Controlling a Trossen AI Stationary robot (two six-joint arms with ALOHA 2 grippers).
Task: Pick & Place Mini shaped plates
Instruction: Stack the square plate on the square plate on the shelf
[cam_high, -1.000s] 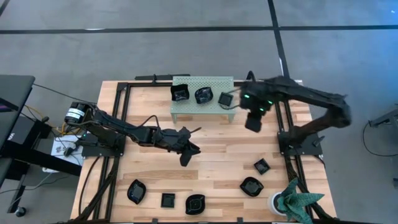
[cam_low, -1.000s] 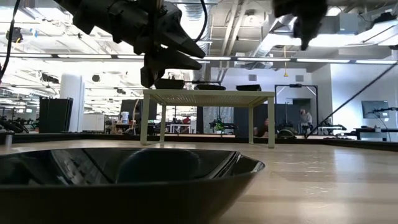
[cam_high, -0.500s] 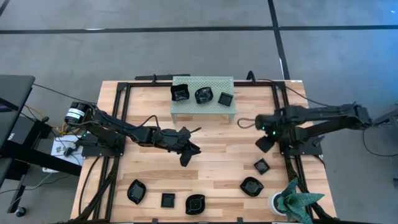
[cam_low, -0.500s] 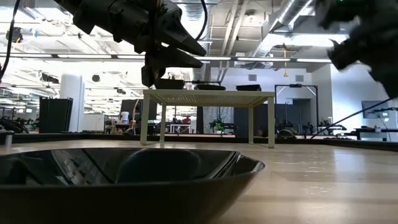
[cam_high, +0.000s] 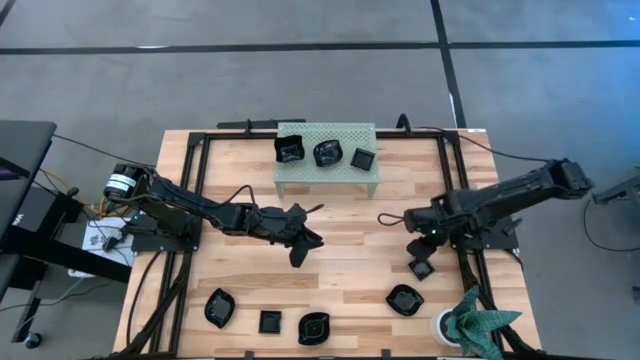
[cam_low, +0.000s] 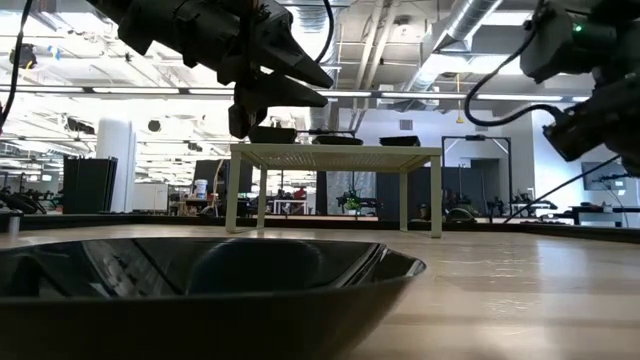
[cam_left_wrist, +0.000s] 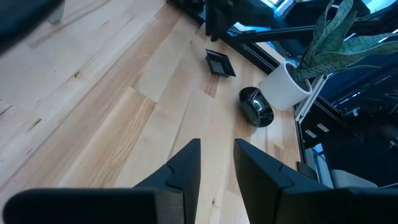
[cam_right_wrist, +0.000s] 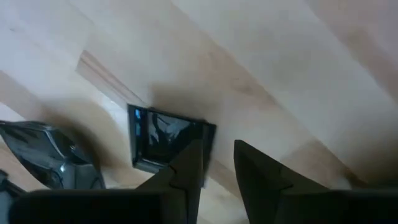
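- Hovering over a square plate (cam_high: 421, 268) near the bench's right edge: right gripper (cam_right_wrist: 214, 163), fingers slightly apart, nothing held.
- Left gripper (cam_high: 300, 250) at bench centre, fingers slightly apart, empty.
- Three plates on rack (cam_high: 300, 174) at rear edge; others along front edge.

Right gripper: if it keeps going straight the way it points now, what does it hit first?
Most likely the small square plate on the table. The right gripper points down at it, fingers slightly apart, over the plate's edge. The gap left is hard to judge.
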